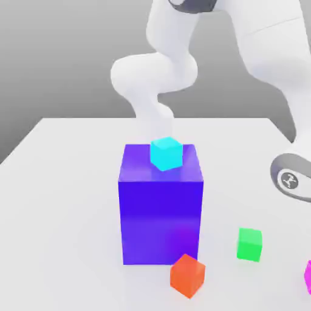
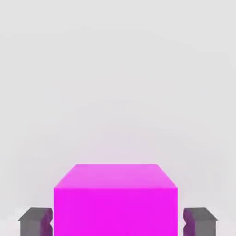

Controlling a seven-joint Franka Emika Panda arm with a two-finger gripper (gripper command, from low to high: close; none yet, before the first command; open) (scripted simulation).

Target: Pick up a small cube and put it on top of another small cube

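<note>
In the hand view a magenta cube point(image 2: 115, 203) sits on the pale table between my two grey fingers point(image 2: 34, 221). My gripper point(image 2: 117, 222) is open and straddles the cube, with a thin gap on each side. The same magenta cube point(image 1: 308, 276) peeks in at the exterior view's right edge, near the front of the table. A green cube point(image 1: 249, 244) rests on the table to its left, and an orange-red cube point(image 1: 187, 275) lies further left, in front of the tall block. A cyan cube point(image 1: 166, 153) sits on top of that block.
A tall blue-violet block point(image 1: 161, 209) stands in the middle of the white table point(image 1: 61, 200). The white arm point(image 1: 267, 42) arches over from behind it and comes down at the exterior view's right, where a grey wrist joint point(image 1: 290, 177) shows.
</note>
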